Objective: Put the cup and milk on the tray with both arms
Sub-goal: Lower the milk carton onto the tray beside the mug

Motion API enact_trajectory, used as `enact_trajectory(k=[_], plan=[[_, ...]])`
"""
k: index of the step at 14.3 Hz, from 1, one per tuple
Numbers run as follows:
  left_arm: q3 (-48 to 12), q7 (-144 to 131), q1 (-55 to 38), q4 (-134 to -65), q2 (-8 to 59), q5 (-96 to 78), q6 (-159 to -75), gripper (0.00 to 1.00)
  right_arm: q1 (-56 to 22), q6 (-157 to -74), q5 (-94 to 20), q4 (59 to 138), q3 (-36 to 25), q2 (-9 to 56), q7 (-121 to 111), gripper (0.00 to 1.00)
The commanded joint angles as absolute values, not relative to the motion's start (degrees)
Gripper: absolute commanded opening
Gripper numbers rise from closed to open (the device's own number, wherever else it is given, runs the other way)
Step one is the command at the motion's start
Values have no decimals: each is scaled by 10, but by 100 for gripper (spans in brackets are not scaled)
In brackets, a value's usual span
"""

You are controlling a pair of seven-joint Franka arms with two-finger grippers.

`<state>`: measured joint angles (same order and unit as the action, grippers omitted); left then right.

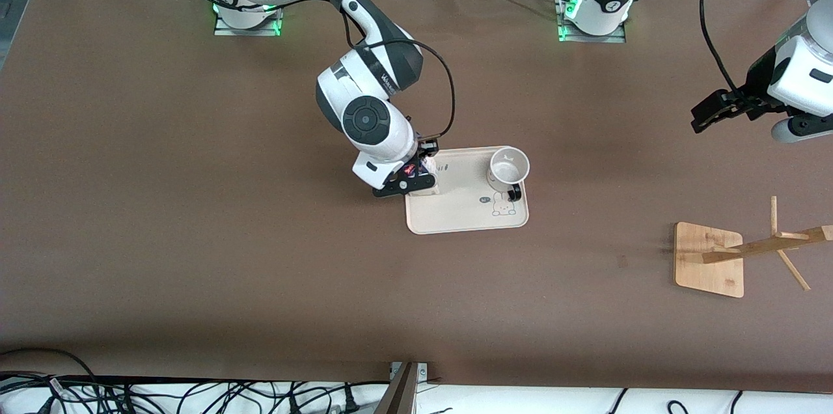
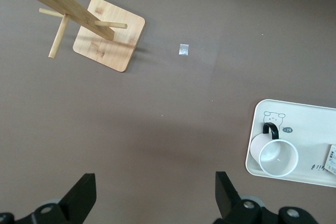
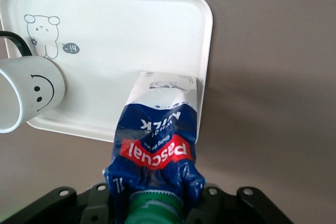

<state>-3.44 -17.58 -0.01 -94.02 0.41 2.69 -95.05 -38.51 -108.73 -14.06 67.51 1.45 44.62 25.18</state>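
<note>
The cream tray [image 1: 465, 213] lies mid-table with the white cup [image 1: 508, 166] upright on it, at the corner toward the left arm's end. My right gripper [image 1: 412, 181] is opening around the top of the blue-and-white milk [image 1: 429, 173], which stands upright, its base on the tray's edge toward the right arm's end. The right wrist view shows the milk [image 3: 157, 135], its green cap between the fingers of the right gripper [image 3: 155, 204], the smiley cup [image 3: 29, 95] and the tray [image 3: 131, 35]. My left gripper [image 1: 707, 116] is open and empty, over bare table at the left arm's end.
A wooden stand with pegs [image 1: 709, 261] stands near the left arm's end, nearer to the front camera than the tray; it shows in the left wrist view [image 2: 107, 38]. A small pale mark [image 2: 184, 49] lies on the brown table between stand and tray.
</note>
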Motion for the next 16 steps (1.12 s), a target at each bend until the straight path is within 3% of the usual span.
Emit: enact_trajectory(k=[1, 9, 16], plan=[[-36, -174, 4, -921, 12, 18, -937, 100, -383, -1088, -131, 678, 17, 442, 248, 100], [-36, -174, 3, -921, 12, 18, -936, 100, -381, -1083, -137, 671, 15, 418, 253, 100], [-36, -175, 3, -921, 12, 18, -936, 100, -381, -1038, -131, 671, -1, 327, 330, 100]])
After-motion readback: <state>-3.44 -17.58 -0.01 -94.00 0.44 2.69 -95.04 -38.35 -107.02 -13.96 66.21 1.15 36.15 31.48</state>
